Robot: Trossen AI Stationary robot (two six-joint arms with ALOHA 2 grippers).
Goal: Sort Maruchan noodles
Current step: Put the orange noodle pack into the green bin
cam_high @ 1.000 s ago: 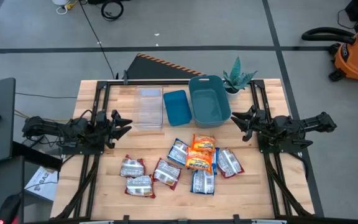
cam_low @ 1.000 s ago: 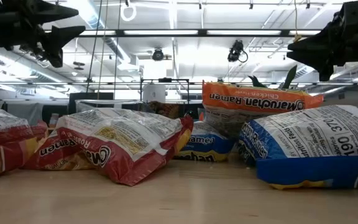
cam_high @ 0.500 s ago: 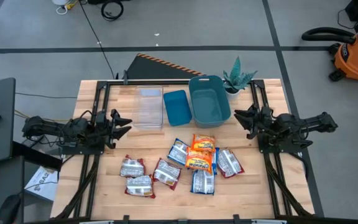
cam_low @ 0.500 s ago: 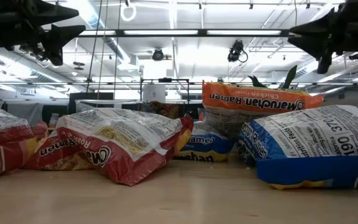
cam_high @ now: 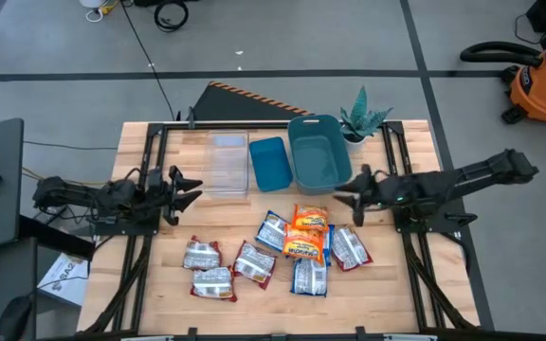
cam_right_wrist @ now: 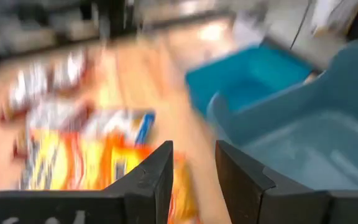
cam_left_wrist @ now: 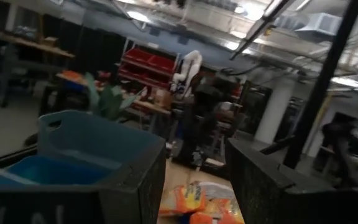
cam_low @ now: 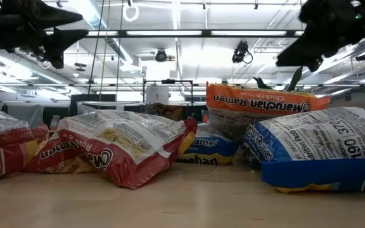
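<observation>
We judge the sort not yet begun — all the noodle packets [cam_high: 282,251] lie loose on the counter [cam_high: 377,284], none in a container: a red-trimmed group toward the left arm's side, and an orange and blue cluster [cam_high: 311,242] nearer the right arm. Both blue bins [cam_high: 318,152] and the clear tray [cam_high: 227,163] at the far edge look empty, so every packet remains to be placed. The right claw [cam_high: 356,193] reaches in over the counter, just beside the orange packets and the larger bin, fingers [cam_right_wrist: 145,177] parted and holding nothing — we read this as an approach for a first pick. The left claw [cam_high: 183,189] hangs above the counter's left side, parted and empty, waiting.
</observation>
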